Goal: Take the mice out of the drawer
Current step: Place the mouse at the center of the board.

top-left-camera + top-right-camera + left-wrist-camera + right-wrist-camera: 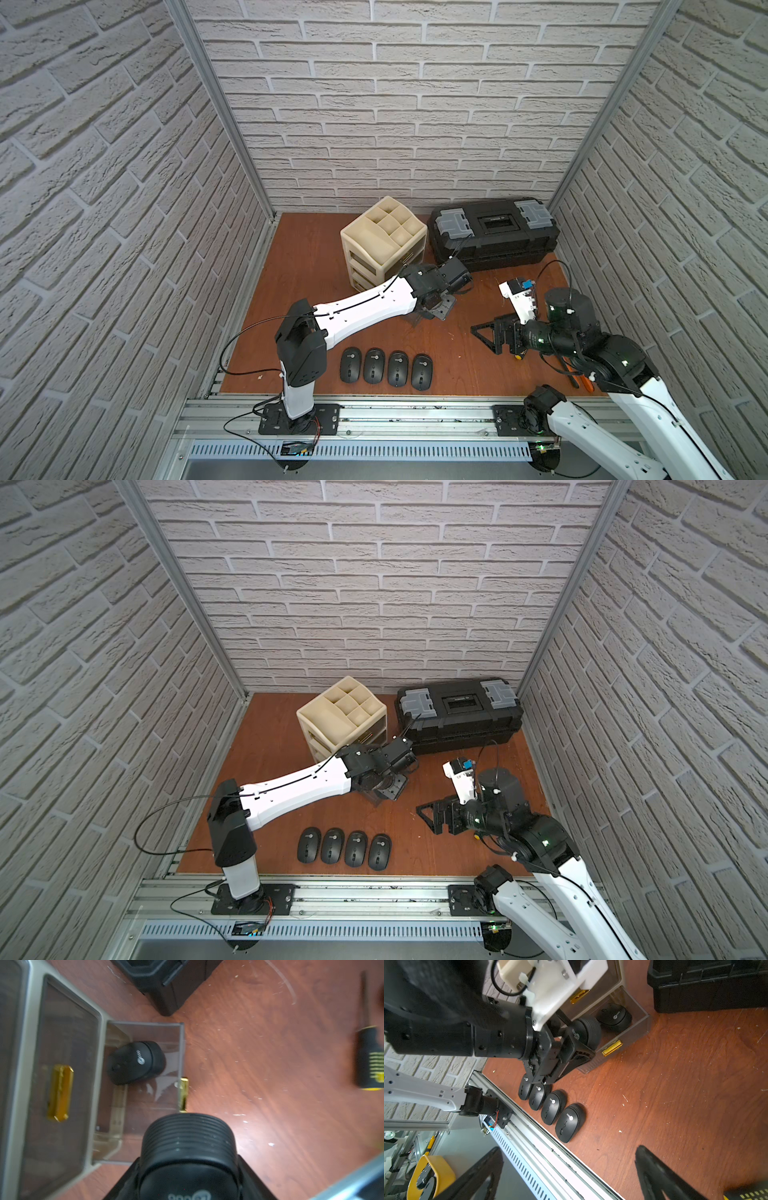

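The lowest drawer [182, 1049] of the beige organizer [382, 232] stands pulled out, clear-walled with a gold handle [184, 1093]. One black mouse [136, 1062] lies inside it, also seen in the right wrist view [614, 1017]. My left gripper [188, 1178] hangs over the drawer's front, shut on another mouse [586, 1032] that fills the space between its fingers. Several mice [386, 365] lie in a row near the table's front edge. My right gripper [569, 1178] is open and holds nothing, high over the table to the right of the row [484, 332].
A black toolbox [494, 237] stands at the back right, close beside the organizer. A black tool handle with yellow stripes [369, 1059] lies on the table under the right arm. The aluminium rail [415, 411] runs along the front edge, just below the mice.
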Robot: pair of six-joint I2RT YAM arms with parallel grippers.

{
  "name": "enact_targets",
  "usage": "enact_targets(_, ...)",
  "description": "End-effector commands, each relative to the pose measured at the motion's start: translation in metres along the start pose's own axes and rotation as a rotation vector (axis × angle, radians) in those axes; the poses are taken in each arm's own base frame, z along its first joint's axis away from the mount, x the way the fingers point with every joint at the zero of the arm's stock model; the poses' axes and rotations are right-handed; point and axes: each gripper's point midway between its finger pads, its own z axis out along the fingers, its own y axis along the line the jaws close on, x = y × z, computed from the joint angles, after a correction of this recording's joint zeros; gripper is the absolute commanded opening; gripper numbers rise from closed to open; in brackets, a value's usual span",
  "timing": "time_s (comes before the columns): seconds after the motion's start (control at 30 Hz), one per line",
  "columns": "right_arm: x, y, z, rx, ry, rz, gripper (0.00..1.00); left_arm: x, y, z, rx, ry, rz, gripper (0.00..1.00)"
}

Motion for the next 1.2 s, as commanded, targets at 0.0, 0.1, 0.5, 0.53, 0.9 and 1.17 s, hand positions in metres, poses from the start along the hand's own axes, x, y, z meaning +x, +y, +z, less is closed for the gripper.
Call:
enact_targets(0.0,0.011,0.003,-0.016,0.005,0.037,-0.009,1.00,0.009,-0.020,-0.014,0.057,0.001,-0.182,0.54)
enact_targets(0.1,0.019,-0.004,-0.030,0.056,0.027,-0.005,1.00,0.023,-0.038,-0.010,0.089,0.012,-0.250,0.54)
enact_targets(0.5,0.041,-0.015,-0.051,0.113,-0.008,-0.036,1.00,0.068,-0.106,0.033,0.228,0.157,-0.376,0.52)
enact_targets(0.53,0.042,-0.015,-0.052,0.111,-0.009,-0.036,1.00,0.072,-0.110,0.037,0.242,0.174,-0.382,0.52)
enact_targets(0.9,0.045,-0.019,-0.060,0.126,-0.065,-0.014,1.00,0.117,-0.109,0.073,0.279,0.341,-0.425,0.52)
enact_targets(1.17,0.047,-0.023,-0.055,0.134,-0.052,0.007,1.00,0.140,-0.098,0.078,0.225,0.402,-0.393,0.53)
